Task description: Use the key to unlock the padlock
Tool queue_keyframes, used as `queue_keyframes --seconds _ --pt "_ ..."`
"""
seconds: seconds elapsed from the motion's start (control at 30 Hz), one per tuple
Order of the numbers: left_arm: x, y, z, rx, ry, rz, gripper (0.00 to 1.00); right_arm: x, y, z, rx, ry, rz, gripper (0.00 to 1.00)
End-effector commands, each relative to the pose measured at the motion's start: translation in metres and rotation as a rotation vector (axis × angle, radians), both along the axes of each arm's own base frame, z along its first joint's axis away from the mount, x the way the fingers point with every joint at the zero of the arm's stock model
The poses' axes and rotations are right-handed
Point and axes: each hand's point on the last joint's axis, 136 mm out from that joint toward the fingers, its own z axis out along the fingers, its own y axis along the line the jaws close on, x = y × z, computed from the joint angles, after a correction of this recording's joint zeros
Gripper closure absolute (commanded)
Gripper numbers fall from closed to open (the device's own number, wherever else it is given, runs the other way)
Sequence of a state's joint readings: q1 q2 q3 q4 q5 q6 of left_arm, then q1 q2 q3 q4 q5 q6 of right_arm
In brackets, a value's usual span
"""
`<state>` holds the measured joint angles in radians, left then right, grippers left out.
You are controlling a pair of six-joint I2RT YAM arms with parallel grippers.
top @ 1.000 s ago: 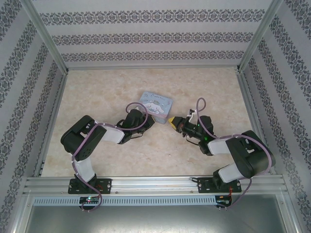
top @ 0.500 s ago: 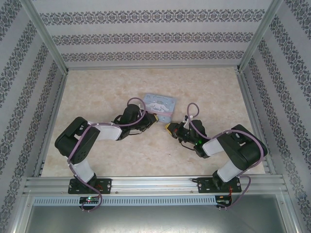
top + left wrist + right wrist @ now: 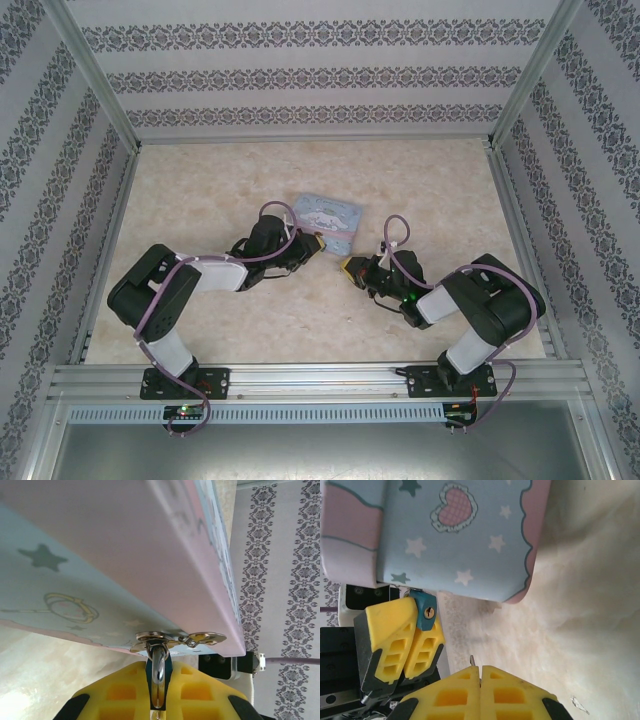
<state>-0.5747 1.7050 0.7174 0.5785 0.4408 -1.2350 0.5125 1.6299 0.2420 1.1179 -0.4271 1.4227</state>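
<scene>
The left gripper [image 3: 414, 624] is closed on the padlock [image 3: 425, 614], a small blue body pinched between its yellow fingertips and poking out just beyond them. In the left wrist view the lock's silver shackle [image 3: 158, 675] rises straight out from between the fingers to the metal hasp [image 3: 176, 639] on the edge of the pastel tin [image 3: 460, 540], which sits directly ahead of and above the fingers. The right gripper [image 3: 480, 675] has its jaws pressed together, with only a thin metal tip showing at the seam (the key [image 3: 471, 659], as far as can be told). From this gripper the padlock lies ahead and off to the left, near but apart from the key's tip, and its brass keyhole [image 3: 430, 612] faces the right wrist camera. The tin rests on the pale marbled table [image 3: 580, 630], beyond both grippers' fingertips, and the two grippers point at each other just in front of it.
</scene>
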Motion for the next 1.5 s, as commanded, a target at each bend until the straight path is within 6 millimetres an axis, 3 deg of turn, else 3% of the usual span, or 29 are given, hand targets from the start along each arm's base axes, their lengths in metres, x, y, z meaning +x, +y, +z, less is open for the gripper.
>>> queue_keyframes --seconds 0.0,0.23,0.73,1.47 --pt "0.007 -0.009 0.017 -0.071 -0.048 0.011 1.00 0.002 0.003 0.011 0.046 -0.028 0.012 1.00" --pt "0.010 -0.012 0.032 -0.109 -0.073 0.032 1.00 0.009 0.004 0.020 0.096 -0.005 -0.018 1.00" --pt "0.007 -0.019 0.028 -0.200 -0.075 0.044 1.00 0.010 -0.004 0.035 0.109 -0.020 -0.071 1.00" --pt "0.002 -0.025 0.026 -0.221 -0.070 0.035 1.00 0.030 -0.002 0.030 0.103 -0.008 -0.123 1.00"
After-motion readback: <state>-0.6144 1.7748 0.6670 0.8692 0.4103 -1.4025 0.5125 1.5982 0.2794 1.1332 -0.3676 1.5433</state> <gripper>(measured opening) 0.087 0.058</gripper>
